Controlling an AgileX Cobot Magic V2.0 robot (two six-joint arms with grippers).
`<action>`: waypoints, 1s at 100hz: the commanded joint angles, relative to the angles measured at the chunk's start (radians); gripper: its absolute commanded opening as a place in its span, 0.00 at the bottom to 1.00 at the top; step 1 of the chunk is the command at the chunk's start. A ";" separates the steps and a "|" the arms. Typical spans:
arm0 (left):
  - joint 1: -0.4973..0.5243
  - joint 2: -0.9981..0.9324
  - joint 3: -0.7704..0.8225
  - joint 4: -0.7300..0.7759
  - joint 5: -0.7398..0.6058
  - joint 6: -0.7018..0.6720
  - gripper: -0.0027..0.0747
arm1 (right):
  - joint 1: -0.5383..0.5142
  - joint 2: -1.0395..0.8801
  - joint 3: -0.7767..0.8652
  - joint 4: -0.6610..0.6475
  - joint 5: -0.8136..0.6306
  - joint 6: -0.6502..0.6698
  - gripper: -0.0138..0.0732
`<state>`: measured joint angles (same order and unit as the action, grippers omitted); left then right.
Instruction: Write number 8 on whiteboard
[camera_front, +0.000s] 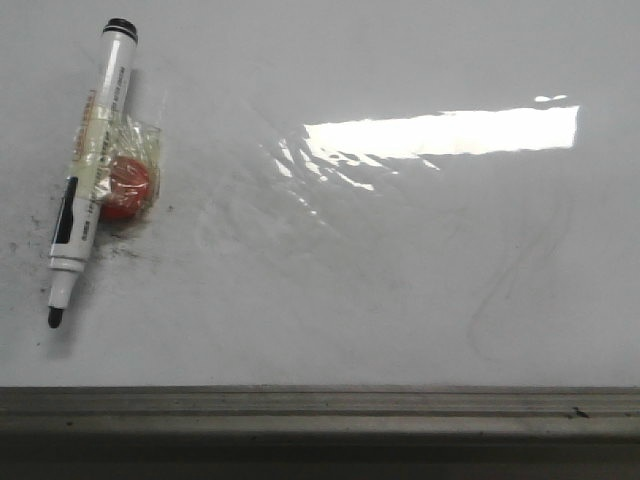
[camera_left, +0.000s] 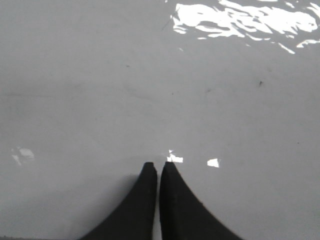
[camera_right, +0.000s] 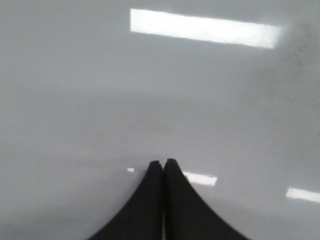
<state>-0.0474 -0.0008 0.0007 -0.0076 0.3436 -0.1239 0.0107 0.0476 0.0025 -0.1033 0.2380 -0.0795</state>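
Note:
The whiteboard (camera_front: 380, 280) fills the front view, glossy white with a bright glare patch and faint grey erased curves at the right. No black figure 8 shows on it. An uncapped black marker (camera_front: 90, 170) lies at the left, tip toward the front edge, taped to a red round magnet (camera_front: 124, 187). Neither gripper shows in the front view. My left gripper (camera_left: 159, 166) is shut and empty over bare board (camera_left: 100, 90). My right gripper (camera_right: 163, 162) is shut and empty over bare board (camera_right: 75, 100).
A grey metal rail (camera_front: 320, 410) runs along the board's front edge. Black speckle smudges (camera_front: 130, 250) lie around the marker. Glare patches show in both wrist views.

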 joint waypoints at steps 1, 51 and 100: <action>-0.003 -0.031 0.033 -0.011 -0.040 -0.006 0.01 | 0.001 0.036 0.022 -0.020 0.029 -0.001 0.09; -0.003 -0.031 0.033 -0.011 -0.040 -0.006 0.01 | 0.001 0.036 0.022 -0.074 -0.287 0.005 0.09; -0.003 -0.031 0.033 -0.004 -0.111 -0.003 0.01 | 0.001 0.036 0.022 0.294 -0.310 0.019 0.09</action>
<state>-0.0474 -0.0008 0.0007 -0.0076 0.3274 -0.1239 0.0107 0.0606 0.0093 0.1754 -0.0430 -0.0581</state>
